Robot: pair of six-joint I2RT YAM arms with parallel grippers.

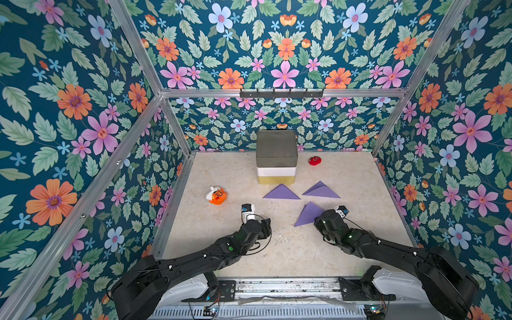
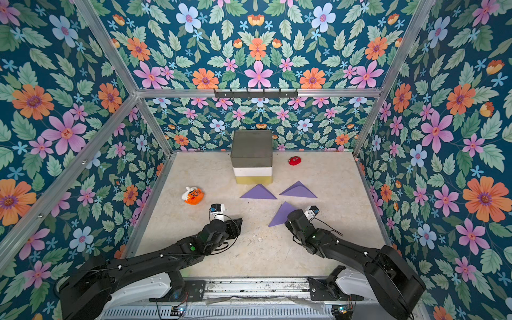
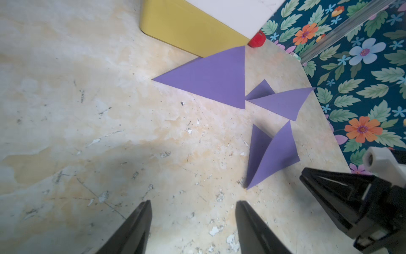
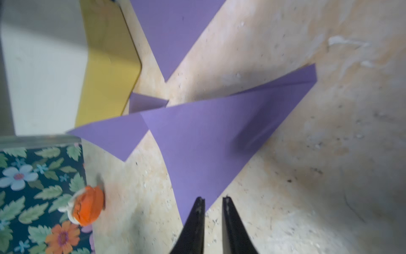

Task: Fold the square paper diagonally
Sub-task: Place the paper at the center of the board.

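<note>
My right fingers [image 4: 213,198] sit nearly closed at a corner of the folded paper [image 4: 208,143], maybe touching it, too blurry to say. Left fingers [image 3: 193,201] gape empty. I'd press slowly along the springy fold.

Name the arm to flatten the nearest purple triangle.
Right, likely. The right hand is at a corner of the nearest triangle; the left hand hovers over bare table, apart from it.
</note>
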